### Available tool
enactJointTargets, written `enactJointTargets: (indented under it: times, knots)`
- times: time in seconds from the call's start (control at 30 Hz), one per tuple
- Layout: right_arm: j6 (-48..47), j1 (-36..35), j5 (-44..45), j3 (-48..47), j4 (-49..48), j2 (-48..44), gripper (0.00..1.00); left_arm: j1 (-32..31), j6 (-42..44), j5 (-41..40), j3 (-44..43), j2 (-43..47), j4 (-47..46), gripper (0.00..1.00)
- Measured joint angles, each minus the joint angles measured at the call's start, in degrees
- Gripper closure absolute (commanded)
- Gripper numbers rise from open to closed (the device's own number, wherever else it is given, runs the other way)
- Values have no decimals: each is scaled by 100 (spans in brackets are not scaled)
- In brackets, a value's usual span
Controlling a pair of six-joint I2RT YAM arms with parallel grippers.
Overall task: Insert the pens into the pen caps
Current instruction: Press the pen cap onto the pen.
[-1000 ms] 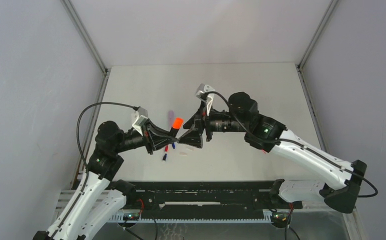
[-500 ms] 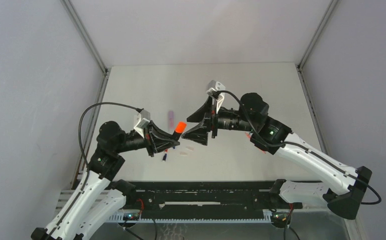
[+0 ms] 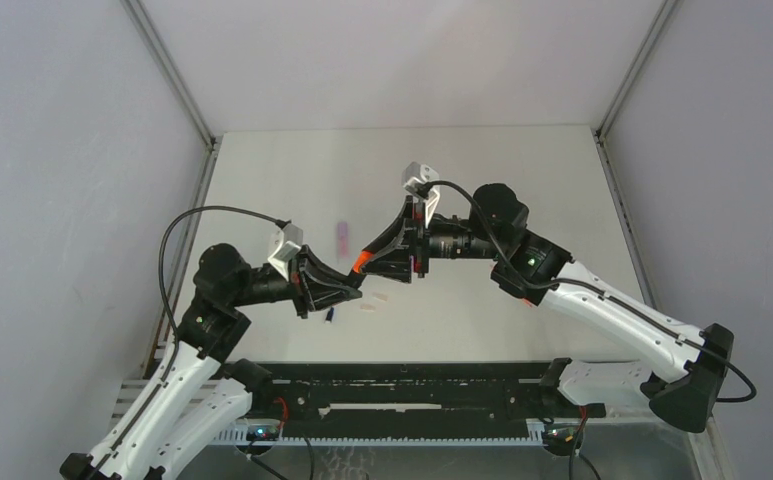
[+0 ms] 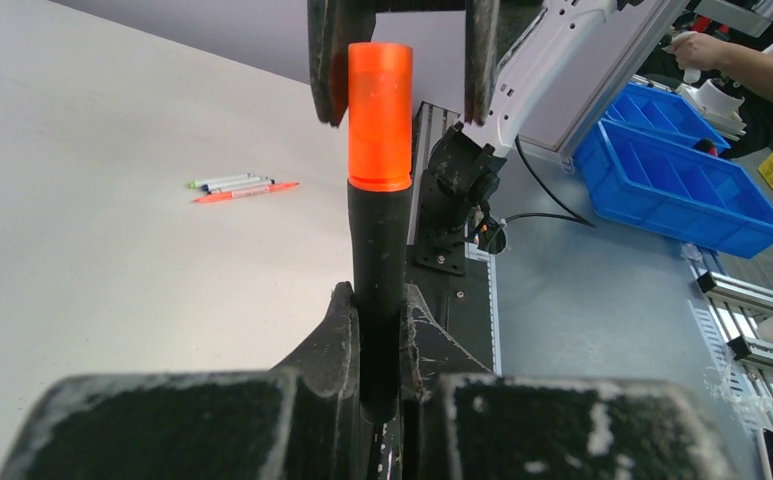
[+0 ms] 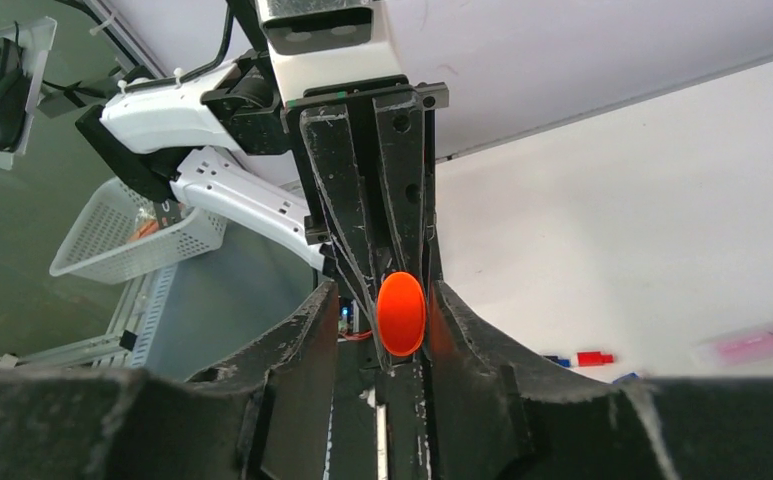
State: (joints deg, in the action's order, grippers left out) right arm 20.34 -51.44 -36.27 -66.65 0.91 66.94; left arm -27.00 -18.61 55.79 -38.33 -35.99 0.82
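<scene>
Here the black highlighter is held up off the tabletop. The left jaws are pinched tight on its lower barrel, and its long axis runs straight out of them toward the right arm. The orange cap sits on its far end, and the right jaws straddle that cap from the opposite side, part open. In the left wrist view one jaw stands at the cap's side or nearly so and a gap shows at the other, so they appear to grip nothing. In the right wrist view the cap shows end-on between them, so both arms lie about in line. The coming move likely turns on this shared axis: the right jaws, nearest the cap, would close and press along the barrel, not across it. Whether the cap is fully seated I cannot tell.
</scene>
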Motion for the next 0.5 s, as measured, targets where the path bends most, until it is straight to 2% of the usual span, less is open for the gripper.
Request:
enactJointTargets:
  times: [0.1, 0.23, 0.5]
  knots:
    - [4, 0, -63, 0, 4, 46, 70, -2, -44, 7, 0, 2, -72, 100]
    - [0, -2, -107, 0, 9, 81, 99, -4, -133, 26, 0, 24, -203, 100]
    - [118, -2, -138, 140, -356, 59, 100, -9, -634, -35, 28, 157, -442, 100]
